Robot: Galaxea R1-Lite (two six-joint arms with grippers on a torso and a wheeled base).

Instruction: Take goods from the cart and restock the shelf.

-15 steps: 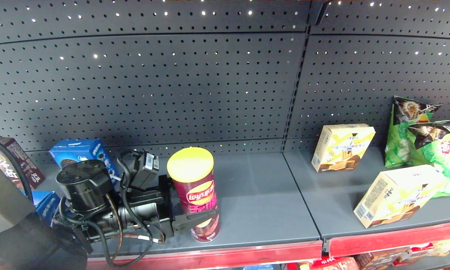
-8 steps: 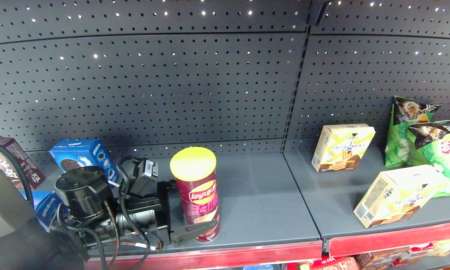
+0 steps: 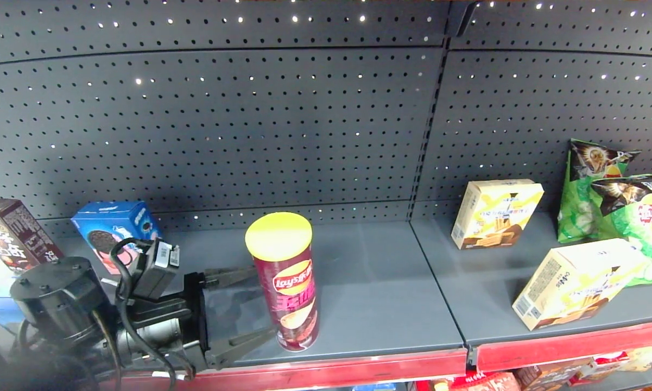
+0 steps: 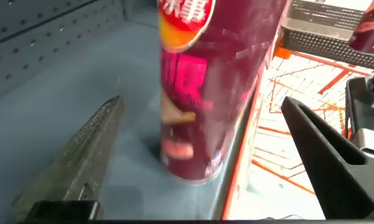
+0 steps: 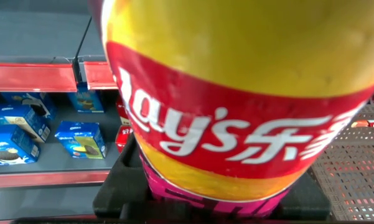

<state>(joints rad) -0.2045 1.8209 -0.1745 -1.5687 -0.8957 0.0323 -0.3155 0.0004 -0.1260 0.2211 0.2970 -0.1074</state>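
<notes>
L pincer (image 3: 264, 302) apart by upright can (image 3: 285, 282); R wrist: 2nd can (image 5: 236, 124) close-up

The maroon crisp can (image 3: 285, 282) is carrying a brand roundel, white lettering on a red band across a yellow disc, with characters beside it. The left wrist view is catching the same mark, blurred, on that can (image 4: 205, 93). The yellow-banded crisp can (image 5: 236, 112) is showing large white script and characters on its red band. The blue biscuit box (image 3: 116, 228) is bearing a small white logo, and the brown box (image 3: 16, 233) pale characters. The two yellow boxes (image 3: 494, 213) (image 3: 575, 282) are showing fine print and barcodes too small to read. The green crisp bags (image 3: 640, 217) are wearing the same roundel. A barcode sticker (image 3: 164, 253) is sitting on the left arm's camera housing.
</notes>
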